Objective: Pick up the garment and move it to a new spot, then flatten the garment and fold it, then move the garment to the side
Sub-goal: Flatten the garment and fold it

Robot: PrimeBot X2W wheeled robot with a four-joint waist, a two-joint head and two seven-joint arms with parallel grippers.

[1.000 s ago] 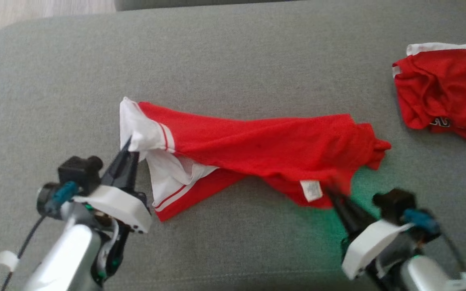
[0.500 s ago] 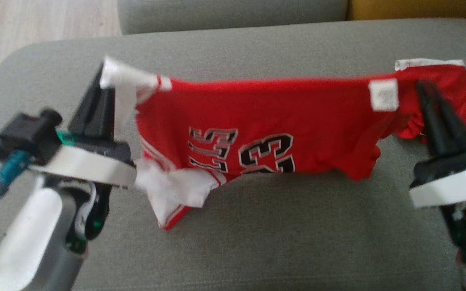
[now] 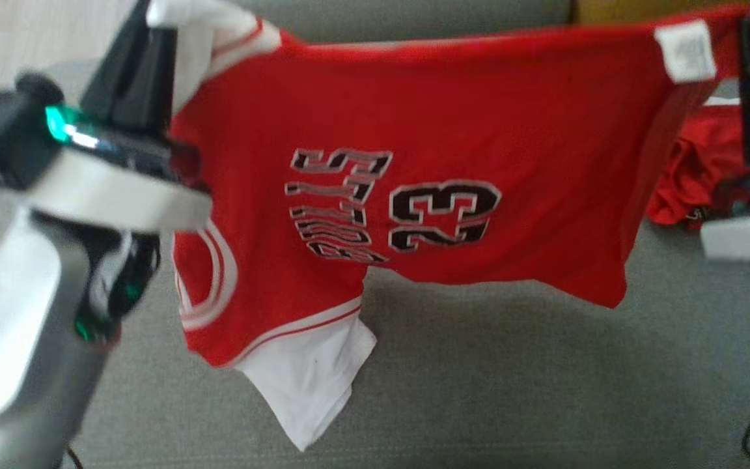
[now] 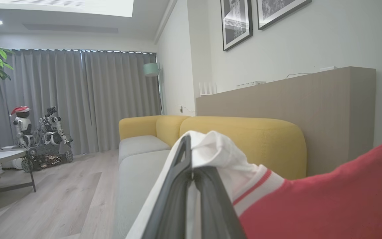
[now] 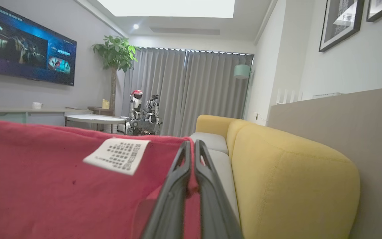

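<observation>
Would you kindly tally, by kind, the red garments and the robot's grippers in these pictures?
Red garments: 2 (held jersey, crumpled garment)
Grippers: 2 (left gripper, right gripper, both shut on the held jersey)
Total: 4

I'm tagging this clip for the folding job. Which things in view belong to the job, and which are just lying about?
Job: red jersey, held up between the left hand and right hand, both shut on it; grey sofa seat beneath.
Lying about: crumpled red garment on the seat, yellow sofa, television, potted plant.
</observation>
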